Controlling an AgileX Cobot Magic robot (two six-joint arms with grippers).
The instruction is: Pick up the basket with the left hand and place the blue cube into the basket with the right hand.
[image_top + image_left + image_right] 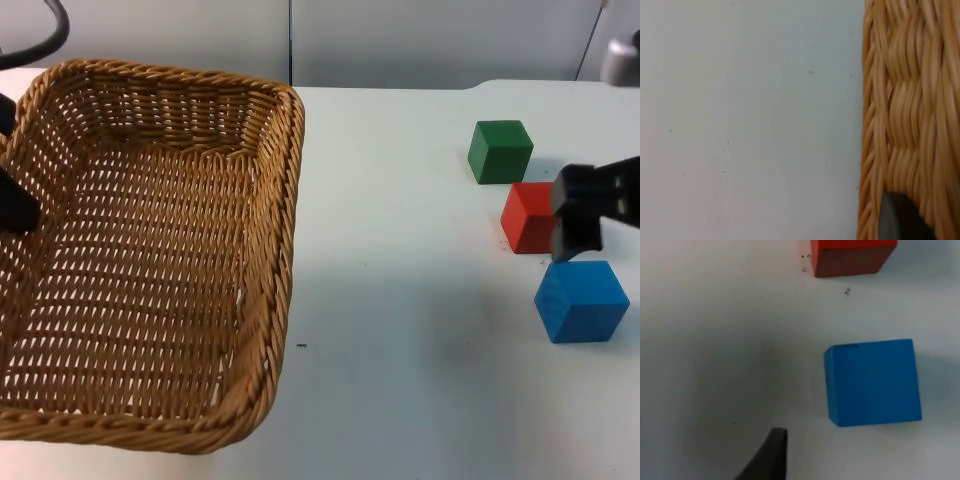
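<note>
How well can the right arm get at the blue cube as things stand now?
Probably yes. The right gripper hangs just beyond the blue cube, whose top is bare. The red cube stands close beside it but apart, so a gap is left for a finger. The basket is far aside.

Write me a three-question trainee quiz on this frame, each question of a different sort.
1. True or false: the blue cube lies inside the basket.
2. Which cube stands nearest the partition wall? A) red B) green C) blue
3. Fill in: the right tool hangs over the ___ cube's edge, just beyond the blue one.

Key:
1. False; it sits on the table, apart from the basket.
2. B, the green cube.
3. Red; the red cube sits between green and blue.
</note>
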